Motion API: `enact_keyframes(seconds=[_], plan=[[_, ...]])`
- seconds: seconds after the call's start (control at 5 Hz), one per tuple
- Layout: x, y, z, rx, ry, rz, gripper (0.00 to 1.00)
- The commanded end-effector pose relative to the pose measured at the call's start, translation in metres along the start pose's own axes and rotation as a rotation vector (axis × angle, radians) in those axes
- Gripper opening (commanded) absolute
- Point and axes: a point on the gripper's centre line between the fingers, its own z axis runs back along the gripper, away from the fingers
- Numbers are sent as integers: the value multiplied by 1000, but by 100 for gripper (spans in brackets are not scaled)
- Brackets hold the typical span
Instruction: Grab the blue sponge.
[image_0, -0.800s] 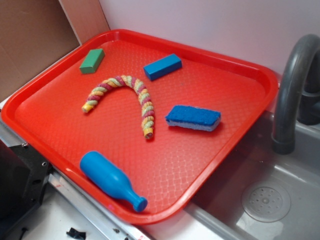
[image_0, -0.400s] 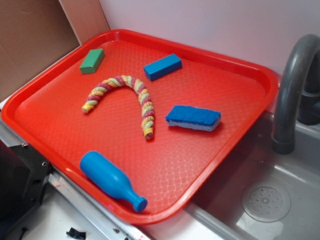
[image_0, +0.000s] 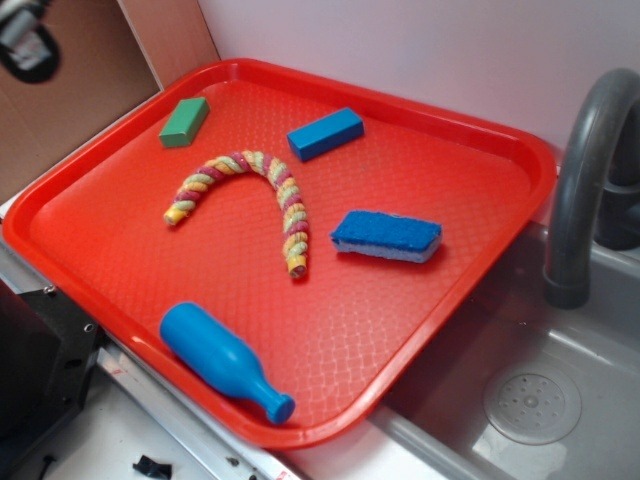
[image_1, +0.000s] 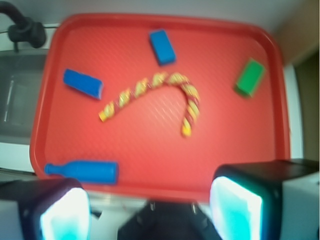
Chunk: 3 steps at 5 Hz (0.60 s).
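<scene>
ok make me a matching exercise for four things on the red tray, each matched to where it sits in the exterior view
Things:
1. blue sponge
2. green block
3. blue bottle toy
4. blue block

Places:
A. near the front rim of the tray, lying on its side
B. far left corner of the tray
C. right of the twisted rope, toward the sink
D. toward the back rim, beyond the rope's arch

Pairs: 1-C, 2-B, 3-A, 4-D
</scene>
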Motion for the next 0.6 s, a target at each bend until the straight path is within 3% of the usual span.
enact_keyframes(seconds=[0.0, 0.2, 0.4], plan=[[45, -29, -44, 22, -72, -194, 100], [65, -57, -74, 27, -126, -407, 100], [76, -69, -98, 14, -130, -503, 100]])
